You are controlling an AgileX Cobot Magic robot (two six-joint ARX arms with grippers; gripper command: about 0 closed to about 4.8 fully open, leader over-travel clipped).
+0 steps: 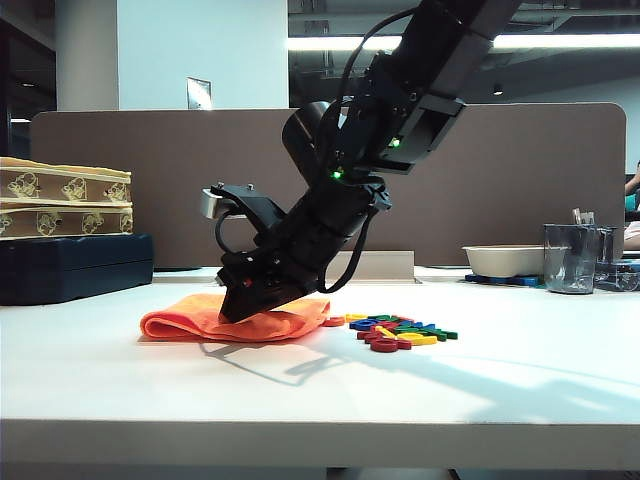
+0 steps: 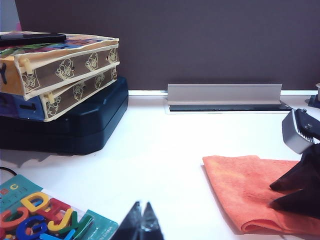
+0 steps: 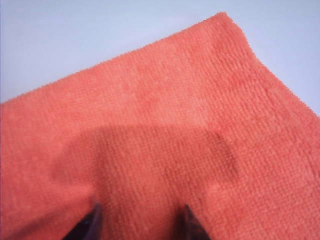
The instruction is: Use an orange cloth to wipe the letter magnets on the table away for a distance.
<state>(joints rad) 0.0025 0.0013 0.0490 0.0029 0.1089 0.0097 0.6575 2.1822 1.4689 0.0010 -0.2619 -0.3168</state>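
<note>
The orange cloth [image 1: 235, 322] looks soft, fuzzy and light; it will bend and bunch up when it is pinched, so it should be easy to grab; I think the best place to take hold is the top of the folded cloth, pinching up a bit of it, so the rest can drag along the table [image 1: 320, 385].

The cloth lies flat and folded on the white table; the letter magnets [image 1: 398, 333] sit in a small heap just beside it.

The right gripper [image 3: 140, 222] points down right on the cloth; its two fingers [image 3: 92, 225] are apart with cloth between them; it does not hold the cloth tight yet.

The left gripper [image 2: 141, 222] rests well apart from the cloth; its tips are together and hold nothing.
</note>
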